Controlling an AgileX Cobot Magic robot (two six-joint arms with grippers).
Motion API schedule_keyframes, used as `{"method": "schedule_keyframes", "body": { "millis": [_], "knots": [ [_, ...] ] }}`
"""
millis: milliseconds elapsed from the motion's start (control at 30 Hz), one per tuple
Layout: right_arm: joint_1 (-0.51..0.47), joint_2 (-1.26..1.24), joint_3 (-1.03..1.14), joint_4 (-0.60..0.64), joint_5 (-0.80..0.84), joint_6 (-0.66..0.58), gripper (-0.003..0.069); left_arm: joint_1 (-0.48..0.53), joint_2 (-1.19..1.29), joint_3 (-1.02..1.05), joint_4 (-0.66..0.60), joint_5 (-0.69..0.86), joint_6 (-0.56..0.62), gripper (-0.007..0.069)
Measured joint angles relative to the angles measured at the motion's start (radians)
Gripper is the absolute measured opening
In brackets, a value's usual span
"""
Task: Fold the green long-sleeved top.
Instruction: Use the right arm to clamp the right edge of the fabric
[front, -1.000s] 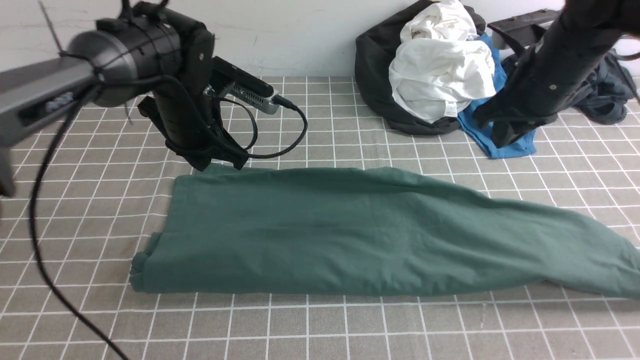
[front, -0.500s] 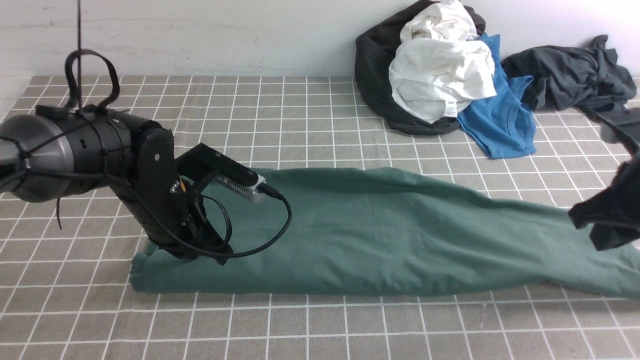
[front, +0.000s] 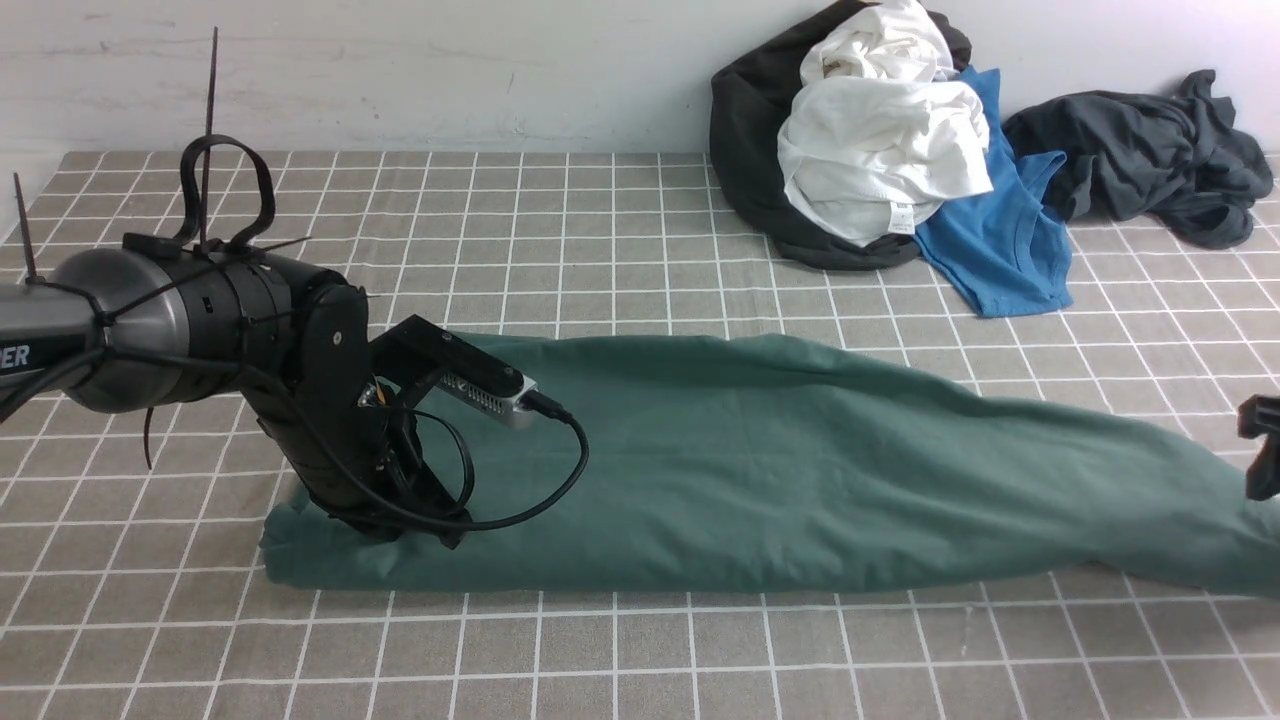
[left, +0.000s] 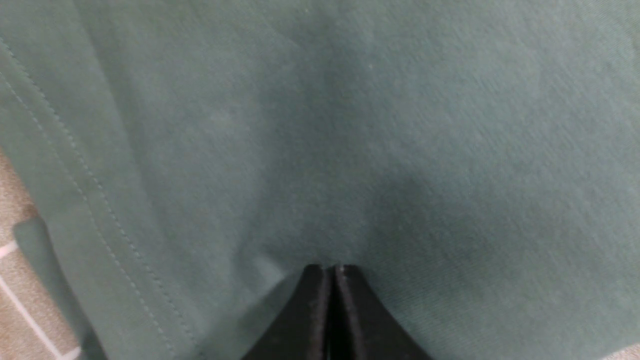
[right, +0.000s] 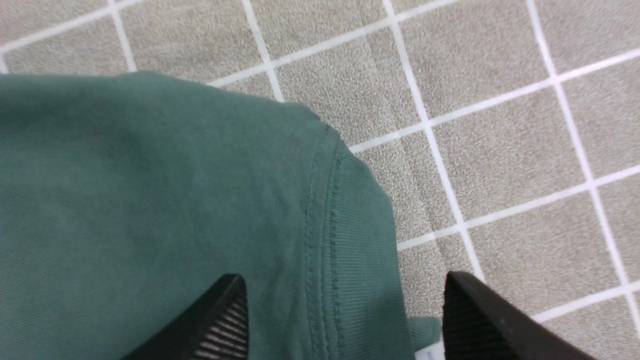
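The green long-sleeved top (front: 760, 470) lies as a long folded band across the checked cloth, from the left to the right edge of the front view. My left gripper (front: 420, 528) is down on its left end. In the left wrist view the gripper (left: 332, 268) has its jaws together, tips touching the green fabric (left: 350, 125) beside a small pucker. My right gripper (front: 1262, 460) shows only partly at the right edge. In the right wrist view it (right: 345, 300) is open, and its fingers (right: 225, 320) straddle the top's ribbed edge (right: 360, 240).
A pile of clothes sits at the back right: a white garment (front: 880, 150) on a black one (front: 750, 150), a bright blue T-shirt (front: 1000, 250) and a dark grey garment (front: 1150, 160). The left wrist camera's cable (front: 560, 480) loops over the top. A wall stands behind.
My left arm came from the top's far left corner forward and down onto its left end. My right arm swung from above the pile down to the top's right end.
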Motion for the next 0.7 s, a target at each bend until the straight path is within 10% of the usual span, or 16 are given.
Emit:
{"method": "schedule_keyframes", "body": {
  "millis": [367, 533, 700],
  "knots": [
    [0.000, 0.113, 0.000, 0.057, -0.018, -0.021, 0.0518, 0.000, 0.000, 0.000, 0.000, 0.000, 0.000, -0.0007],
    [0.015, 0.113, -0.006, 0.077, -0.017, -0.082, 0.0365, 0.000, 0.000, 0.000, 0.000, 0.000, 0.000, -0.0007],
    [0.024, 0.113, -0.087, -0.002, 0.049, -0.117, 0.0060, 0.000, 0.000, 0.000, 0.000, 0.019, -0.001, -0.0007]
  ]
}}
